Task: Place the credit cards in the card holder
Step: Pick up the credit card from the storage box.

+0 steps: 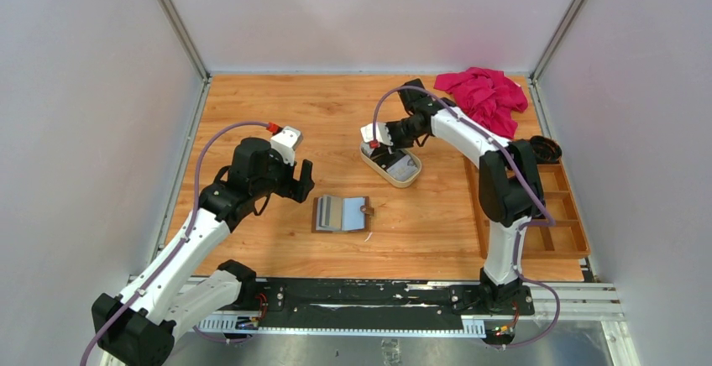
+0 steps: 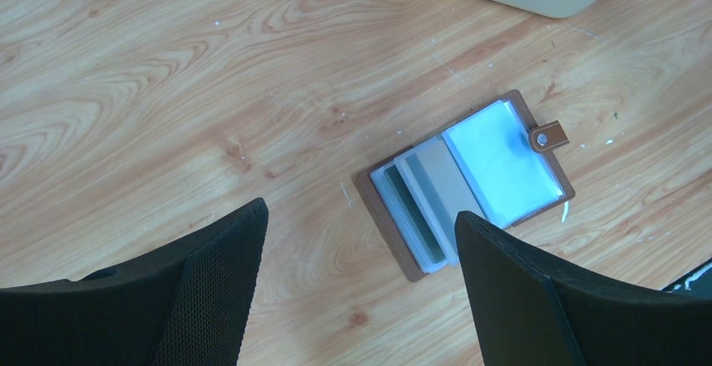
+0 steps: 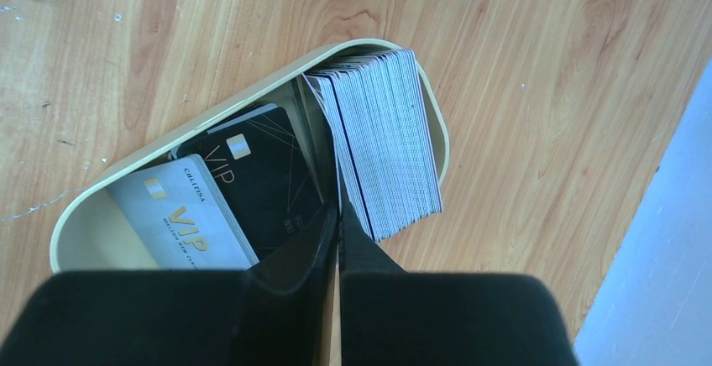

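The brown card holder [image 1: 342, 213] lies open on the table, showing clear and greyish pockets [image 2: 470, 181]. My left gripper [image 1: 302, 183] is open and empty, hovering just left of it [image 2: 361, 211]. The cream oval tin tray [image 1: 409, 180] holds the credit cards: an upright stack [image 3: 386, 148], a black VIP card [image 3: 260, 173] and a silver VIP card [image 3: 180, 215]. My right gripper [image 3: 338, 206] reaches down into the tray [image 3: 437, 131] between the black card and the stack. Its jaws are pressed together on a thin card seen edge-on.
A pink cloth [image 1: 485, 97] lies at the back right. A wooden compartment box [image 1: 554, 215] stands along the right edge with a black round object [image 1: 546, 148] at its far end. The tray's rim shows in the left wrist view [image 2: 537, 1].
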Motion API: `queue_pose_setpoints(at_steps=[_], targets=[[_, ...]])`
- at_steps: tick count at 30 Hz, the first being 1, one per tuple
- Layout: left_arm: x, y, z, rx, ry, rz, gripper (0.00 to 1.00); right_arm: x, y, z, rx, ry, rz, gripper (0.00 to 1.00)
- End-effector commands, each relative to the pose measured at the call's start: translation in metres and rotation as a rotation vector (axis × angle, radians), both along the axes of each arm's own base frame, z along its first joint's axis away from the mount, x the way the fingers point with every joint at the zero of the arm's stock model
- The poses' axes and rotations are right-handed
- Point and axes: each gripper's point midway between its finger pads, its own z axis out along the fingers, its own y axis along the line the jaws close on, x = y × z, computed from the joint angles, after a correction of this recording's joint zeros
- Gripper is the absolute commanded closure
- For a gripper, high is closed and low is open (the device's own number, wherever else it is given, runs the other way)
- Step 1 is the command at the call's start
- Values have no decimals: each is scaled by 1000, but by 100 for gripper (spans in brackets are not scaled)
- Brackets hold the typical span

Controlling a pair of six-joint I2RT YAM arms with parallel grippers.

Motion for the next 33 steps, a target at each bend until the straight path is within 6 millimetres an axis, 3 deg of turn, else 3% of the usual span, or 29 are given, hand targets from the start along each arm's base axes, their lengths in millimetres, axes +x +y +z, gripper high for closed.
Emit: queue_pose_setpoints(at_steps=[1, 4, 16, 33], targets=[[1, 1, -3, -3, 5, -2, 13, 2, 2, 35, 59, -53, 46, 98], [1, 0, -3, -3, 6, -3, 13, 2, -1, 37, 64, -46, 41, 98], [2, 0, -6, -3, 16, -6, 13, 18, 1, 12, 39, -12, -4, 93], [1, -1, -8, -7, 27, -12, 13, 17, 3, 14, 51, -9, -6, 86]])
